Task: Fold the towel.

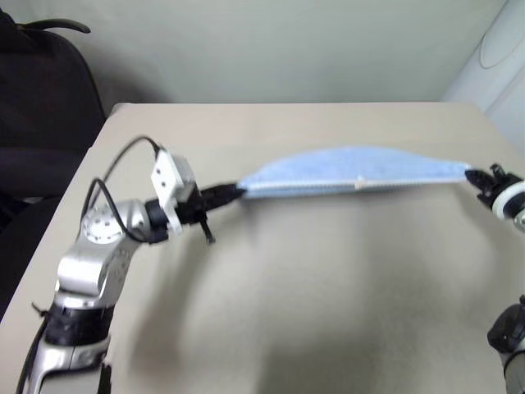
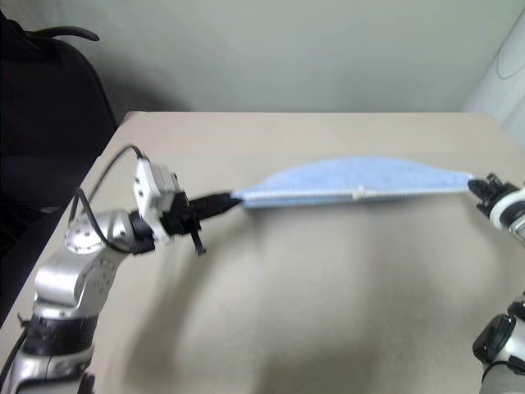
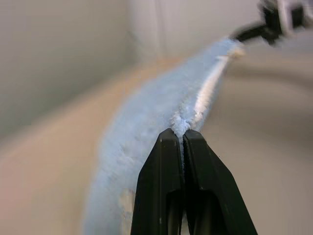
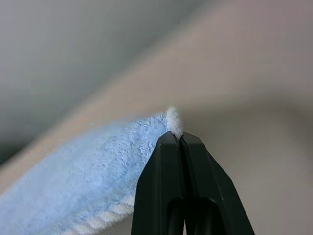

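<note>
A beige table [image 1: 312, 295] fills most of the head camera's picture, its top plain and matte. Behind it stands a pale grey-green wall [image 1: 271, 49]. A black chair [image 1: 41, 90] sits off the table's left far corner, and a white rounded object [image 1: 496, 61] stands at the far right; what it is cannot be told.

The towel [image 1: 361, 172], light blue and fluffy with white stitched edging, hangs stretched between the two arms above the far half of the table, its lower edge a nearly straight line and its top bulging in a shallow arc. A small white tag [image 1: 359, 182] shows on the lower edge.

The left gripper [image 1: 232, 194] is clamped on the towel's left corner, fingers pressed together. The right gripper [image 1: 474, 176] is clamped on the right corner in the same way.

The left wrist camera shows what the head views cannot: the black fingers [image 3: 164, 186] pinching the bunched corner, the white edging running away toward the other gripper. The right wrist camera shows its fingers [image 4: 195, 181] together on a white tuft of edging.
</note>
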{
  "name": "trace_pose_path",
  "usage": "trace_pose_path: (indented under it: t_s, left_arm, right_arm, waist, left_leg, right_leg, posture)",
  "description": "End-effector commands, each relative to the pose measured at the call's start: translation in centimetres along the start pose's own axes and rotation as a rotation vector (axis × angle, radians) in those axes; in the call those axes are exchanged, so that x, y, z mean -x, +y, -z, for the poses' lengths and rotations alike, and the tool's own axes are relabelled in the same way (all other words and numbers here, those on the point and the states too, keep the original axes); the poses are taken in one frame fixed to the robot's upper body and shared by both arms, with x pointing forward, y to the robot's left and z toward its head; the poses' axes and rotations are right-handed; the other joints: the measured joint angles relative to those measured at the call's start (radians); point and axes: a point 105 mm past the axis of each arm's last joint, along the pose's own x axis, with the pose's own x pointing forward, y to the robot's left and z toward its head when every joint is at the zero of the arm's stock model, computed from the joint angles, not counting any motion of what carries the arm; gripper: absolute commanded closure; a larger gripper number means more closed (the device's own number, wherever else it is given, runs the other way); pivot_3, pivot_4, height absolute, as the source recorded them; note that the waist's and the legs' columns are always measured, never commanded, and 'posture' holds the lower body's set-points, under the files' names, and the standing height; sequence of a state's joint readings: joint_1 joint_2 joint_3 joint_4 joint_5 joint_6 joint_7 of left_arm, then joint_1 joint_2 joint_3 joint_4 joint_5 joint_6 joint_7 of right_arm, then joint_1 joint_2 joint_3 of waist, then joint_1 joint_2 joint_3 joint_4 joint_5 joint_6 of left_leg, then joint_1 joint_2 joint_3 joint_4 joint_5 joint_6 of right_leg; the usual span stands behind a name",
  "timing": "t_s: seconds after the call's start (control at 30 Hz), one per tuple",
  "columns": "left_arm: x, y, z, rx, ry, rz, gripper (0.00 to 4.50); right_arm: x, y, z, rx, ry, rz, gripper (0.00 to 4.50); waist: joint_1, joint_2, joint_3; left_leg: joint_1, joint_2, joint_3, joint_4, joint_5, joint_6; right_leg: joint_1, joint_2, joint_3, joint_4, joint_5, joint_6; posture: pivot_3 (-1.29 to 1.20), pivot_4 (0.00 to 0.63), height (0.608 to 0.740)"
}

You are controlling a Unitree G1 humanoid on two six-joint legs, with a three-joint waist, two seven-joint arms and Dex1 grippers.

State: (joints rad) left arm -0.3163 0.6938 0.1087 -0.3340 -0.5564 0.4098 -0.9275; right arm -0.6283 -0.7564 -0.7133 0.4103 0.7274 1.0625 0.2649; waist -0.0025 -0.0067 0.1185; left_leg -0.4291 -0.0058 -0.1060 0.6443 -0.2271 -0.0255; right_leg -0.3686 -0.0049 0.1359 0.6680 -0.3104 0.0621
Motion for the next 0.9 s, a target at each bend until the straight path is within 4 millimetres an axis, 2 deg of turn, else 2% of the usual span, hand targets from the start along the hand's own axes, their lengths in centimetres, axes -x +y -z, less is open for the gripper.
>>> trace_pose_path:
  t_s: [0.03, 0.17, 0.33, 0.5, 0.6, 0.77, 0.9]
  left_arm:
    - [0.5, -3.3, -0.6, -0.014, 0.017, 0.065, 4.47]
    - [0.8, -5.0, 1.0, 0.054, 0.072, 0.071, 4.47]
    - [1.0, -5.1, 1.4, 0.134, 0.057, 0.04, 4.47]
    - [1.1, -2.9, 1.7, 0.262, -0.005, -0.073, 4.47]
    - [1.2, -1.0, 2.8, 0.305, 0.006, -0.164, 4.47]
    - [1.3, 2.1, 4.7, 0.367, 0.01, -0.31, 4.47]
    - [1.1, 3.7, 5.9, 0.396, 0.016, -0.383, 4.47]
  right_arm:
    - [2.2, 0.4, -1.9, 0.047, -0.046, 0.004, 4.5]
    - [2.4, 0.1, -1.6, 0.067, -0.008, 0.029, 4.5]
    - [1.7, 0.5, -1.7, 0.089, 0.016, 0.032, 4.5]
    - [-1.0, 1.5, -1.6, 0.097, 0.02, 0.039, 4.5]
    - [-3.5, 2.9, -1.6, 0.097, 0.016, 0.037, 4.5]
    - [-7.3, 5.1, -0.4, 0.106, 0.013, 0.025, 4.5]
    - [-9.5, 7.0, 0.9, 0.105, 0.005, 0.005, 4.5]
  waist:
    - [-0.002, 0.0, 0.0]
    - [-0.003, 0.0, 0.0]
    - [-0.003, 0.0, 0.0]
    - [-0.005, 0.001, -0.001]
    - [-0.008, 0.002, -0.001]
    - [-0.008, 0.002, -0.001]
    - [-0.008, 0.002, -0.001]
  left_leg:
    - [0.001, 0.0, 0.0, -0.001, 0.0, 0.0]
    - [0.007, 0.0, 0.001, -0.003, -0.001, 0.002]
    - [0.008, 0.0, 0.001, -0.004, -0.003, 0.005]
    - [0.009, 0.0, 0.002, -0.005, -0.002, 0.002]
    - [0.01, 0.0, 0.002, -0.005, -0.001, 0.002]
    - [0.01, 0.0, 0.003, -0.005, 0.0, 0.001]
    - [0.009, 0.0, 0.003, -0.005, 0.0, 0.0]
  right_leg:
    - [0.001, 0.0, 0.0, 0.0, 0.0, 0.0]
    - [0.005, 0.0, 0.001, 0.0, 0.0, 0.0]
    - [0.006, 0.0, 0.001, 0.0, 0.0, 0.0]
    - [0.006, 0.0, 0.001, 0.001, 0.0, 0.0]
    - [0.005, 0.0, 0.001, 0.003, 0.0, 0.0]
    - [0.001, 0.0, 0.001, 0.009, 0.0, 0.0]
    - [0.001, -0.001, 0.001, 0.009, 0.0, 0.0]
  posture:
    - [0.0, 0.15, 0.74]
    - [0.0, 0.15, 0.74]
    - [0.0, 0.15, 0.74]
    - [0.0, 0.15, 0.74]
    - [0.0, 0.15, 0.74]
    - [0.0, 0.15, 0.74]
    - [0.0, 0.15, 0.74]
